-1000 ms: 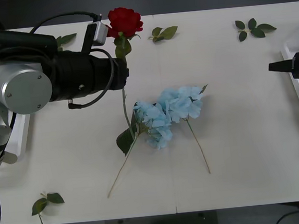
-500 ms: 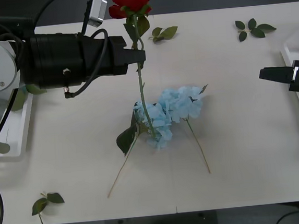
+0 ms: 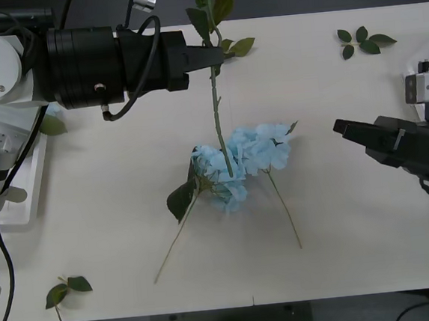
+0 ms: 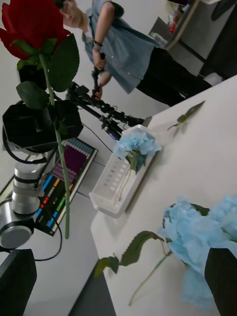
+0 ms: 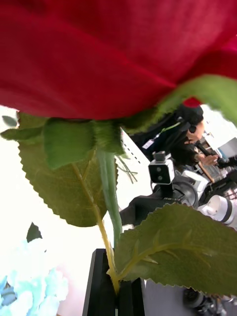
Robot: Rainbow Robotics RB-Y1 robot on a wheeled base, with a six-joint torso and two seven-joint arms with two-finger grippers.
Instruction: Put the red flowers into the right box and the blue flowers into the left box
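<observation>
Since before, right tool (image 3: 341,127), parted, moved inward; left tool (image 3: 213,58) grips raised rose (image 4: 33,24).

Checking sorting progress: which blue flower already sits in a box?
The blue flower lying in the left box, seen from the right wrist. The other blue flowers lie mid-table, outside either box.

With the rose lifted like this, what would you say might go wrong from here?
The left end effector grips the red rose by its thin stem, so it may swing or slip. Its stem tip hangs over the blue flowers and could snag them. The right end effector, open, sits close by; a handover could collide.
</observation>
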